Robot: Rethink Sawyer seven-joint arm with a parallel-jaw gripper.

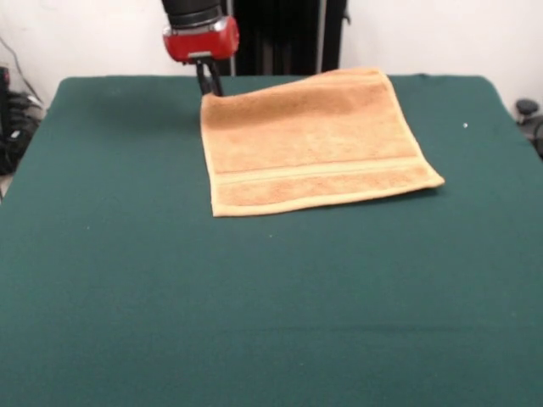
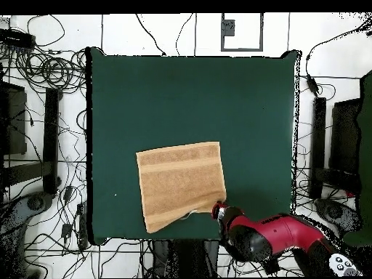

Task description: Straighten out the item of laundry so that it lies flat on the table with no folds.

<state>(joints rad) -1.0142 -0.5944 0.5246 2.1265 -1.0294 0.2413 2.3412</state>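
An orange-tan terry towel (image 1: pixel 314 144) is seen spread on a dark green desk (image 1: pixel 254 322), lying toward the far side and a little right of centre in the front view. It is nearly flat and roughly square. One ribbed woven band is shown running along its near edge. The far edge appears slightly raised or rolled, and the far left corner looks lifted off the cloth. In the overhead view a thin pale line, perhaps a tag or a loose thread, is visible at the towel's edge nearest the robot; it is too small to be identified.

The gripper (image 1: pixel 209 85) is placed at the towel's far left corner, below a red wrist housing (image 1: pixel 200 40). Its dark fingers are seen close together, touching or just above the corner. Whether cloth is pinched between them cannot be told.

The task is judged to be nearly complete, with only the far edge and that corner left to be settled. Several risks are foreseen. If the corner is pinched and the arm is raised or pulled sideways, the towel could be dragged askew or a new fold made. If the corner is released from a height, it could be dropped back curled over.

Around the desk, a white floor strewn with black cables is shown in the overhead view.

No brand, label or readable writing can be made out.
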